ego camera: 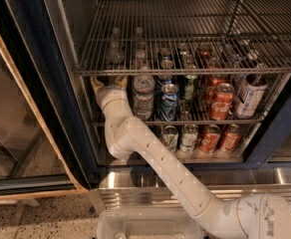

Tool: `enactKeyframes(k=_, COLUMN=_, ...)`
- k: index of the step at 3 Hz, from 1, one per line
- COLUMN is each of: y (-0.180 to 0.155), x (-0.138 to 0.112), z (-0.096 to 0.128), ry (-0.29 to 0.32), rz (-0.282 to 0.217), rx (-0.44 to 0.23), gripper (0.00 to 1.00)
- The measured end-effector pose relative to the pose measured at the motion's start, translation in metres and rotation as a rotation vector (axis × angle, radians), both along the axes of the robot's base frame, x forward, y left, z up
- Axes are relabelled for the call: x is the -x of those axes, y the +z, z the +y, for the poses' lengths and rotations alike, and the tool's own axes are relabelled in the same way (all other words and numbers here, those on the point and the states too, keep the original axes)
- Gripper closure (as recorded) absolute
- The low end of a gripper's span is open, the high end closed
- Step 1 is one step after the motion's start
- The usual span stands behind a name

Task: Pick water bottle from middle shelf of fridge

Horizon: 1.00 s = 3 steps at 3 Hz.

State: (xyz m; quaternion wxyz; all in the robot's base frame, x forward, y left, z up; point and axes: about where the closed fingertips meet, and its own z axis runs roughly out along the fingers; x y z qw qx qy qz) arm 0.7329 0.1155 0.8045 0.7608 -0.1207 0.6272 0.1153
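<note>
Bottle (143, 96): stood on the middle shelf (185, 121), front row, cans (220, 101) to its right.
Gripper (107, 81): just left of the bottle, fingers apart, holding nothing.
Fridge (41, 83): enclosed both.

Shop or canteen drinks area, commercial glass-door fridge (46, 93), wire racks stocked with soda cans (220, 101), speckled floor (36, 223), robot's jaws inside at the middle shelf's (185, 120) left end

Dim warm light, fridge (41, 83) darker twd back. Soft blur overall, edges incl. Shaded gripper (108, 82) at left end of middle shelf (200, 120). Faint glare on steel base (280, 176).
</note>
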Motion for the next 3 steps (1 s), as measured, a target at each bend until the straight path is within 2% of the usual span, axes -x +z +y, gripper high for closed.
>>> enactKeyframes(k=3, y=0.006, x=-0.007, z=-0.013, ry=-0.038, rz=-0.014, rx=-0.006, gripper=0.18)
